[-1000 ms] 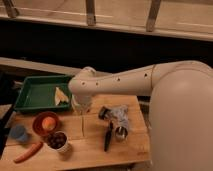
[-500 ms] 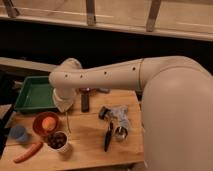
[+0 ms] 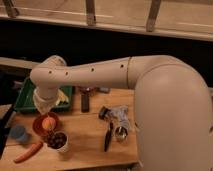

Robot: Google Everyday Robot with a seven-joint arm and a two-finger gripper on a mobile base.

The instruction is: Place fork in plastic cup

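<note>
The light-blue plastic cup [image 3: 19,133] stands at the table's left edge, left of an orange bowl [image 3: 39,127]. The slim silver fork is held in my shut gripper, pointing down. My gripper [image 3: 42,106] hangs from the white arm's bent end at the left, just above the orange bowl's far rim and in front of the green tray. It is up and to the right of the blue cup, apart from it.
A green tray [image 3: 22,96] holds something yellow [image 3: 63,97]. The bowl holds a round fruit [image 3: 48,123]. Nearby are a white cup with dark contents [image 3: 59,141], a carrot [image 3: 28,152], a dark block [image 3: 85,102], a black-handled utensil [image 3: 108,137], a tiny metal cup [image 3: 120,133] and a crumpled wrapper [image 3: 118,114].
The arm has swung to the left, from over the table's middle to over the tray and orange bowl. The things on the table have not moved.
</note>
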